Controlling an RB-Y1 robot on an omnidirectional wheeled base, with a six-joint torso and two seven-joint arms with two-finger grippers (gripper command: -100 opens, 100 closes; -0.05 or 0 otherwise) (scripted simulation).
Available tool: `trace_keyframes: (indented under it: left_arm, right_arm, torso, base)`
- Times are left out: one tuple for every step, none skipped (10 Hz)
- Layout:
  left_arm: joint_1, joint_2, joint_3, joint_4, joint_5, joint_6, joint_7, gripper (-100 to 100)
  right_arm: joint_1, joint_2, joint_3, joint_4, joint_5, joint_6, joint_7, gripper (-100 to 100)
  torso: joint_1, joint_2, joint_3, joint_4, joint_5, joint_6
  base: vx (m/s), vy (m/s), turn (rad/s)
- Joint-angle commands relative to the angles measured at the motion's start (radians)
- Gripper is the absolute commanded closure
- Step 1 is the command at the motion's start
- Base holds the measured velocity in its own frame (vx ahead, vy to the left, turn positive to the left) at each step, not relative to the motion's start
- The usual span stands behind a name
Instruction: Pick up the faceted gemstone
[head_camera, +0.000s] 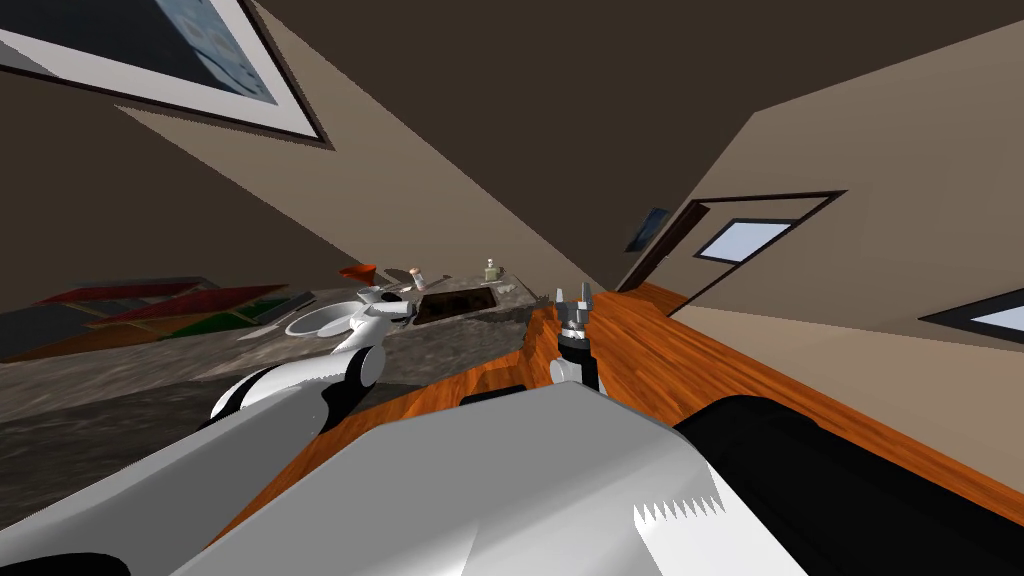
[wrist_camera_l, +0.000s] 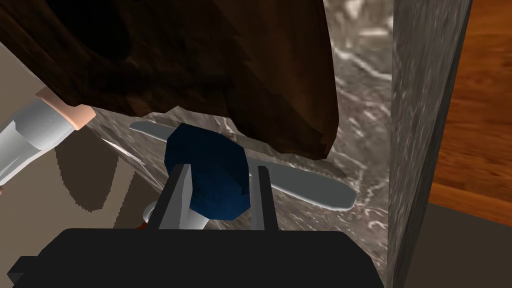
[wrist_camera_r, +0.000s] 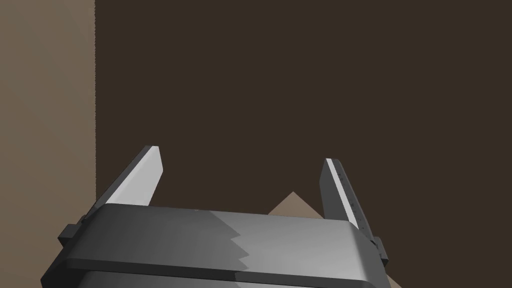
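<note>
Now my left gripper (wrist_camera_l: 222, 169) pinches the blue gemstone (wrist_camera_l: 210, 150) by its sides, ready to lift off the knife (wrist_camera_l: 310, 182); right gripper (wrist_camera_r: 241, 156) idles wide.

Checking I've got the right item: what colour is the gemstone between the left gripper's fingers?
Dark blue; the gemstone shows best in the left wrist view.

I stand in a home, marbled grey desk (head_camera: 120, 400) with dark brown slab on top, table knife (wrist_camera_l: 310, 185), wooden floor (head_camera: 690, 365), framed wall picture (head_camera: 200, 60), door (head_camera: 690, 265)
</note>
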Motion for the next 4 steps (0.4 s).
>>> trace_keyframes:
  left_arm:
    - [0.000,0.000,0.000,0.000,0.000,0.000,0.000,0]
    - [-0.013,0.005,0.006,-0.010,0.000,0.028,-0.011,100]
    - [-0.003,0.000,0.003,-0.013,-0.002,0.014,-0.002,100]
    - [-0.003,0.000,0.003,-0.015,-0.002,0.019,-0.003,0]
  right_arm:
    - [0.000,0.000,0.000,0.000,0.000,0.000,0.000,0]
    - [0.000,0.000,0.000,0.000,0.000,0.000,0.000,0]
    - [0.000,0.000,0.000,0.000,0.000,0.000,0.000,0]
    - [0.000,0.000,0.000,0.000,0.000,0.000,0.000,0]
  torso:
    - [0.000,0.000,0.000,0.000,0.000,0.000]
    - [0.000,0.000,0.000,0.000,0.000,0.000]
    - [-0.002,0.003,0.001,0.000,-0.001,0.000]
    - [-0.002,0.002,0.001,0.000,-0.001,0.000]
  base:
    - [0.000,0.000,0.000]
    - [-0.053,-0.030,-0.001]
    - [-0.033,-0.019,-0.001]
    - [0.000,0.000,0.000]
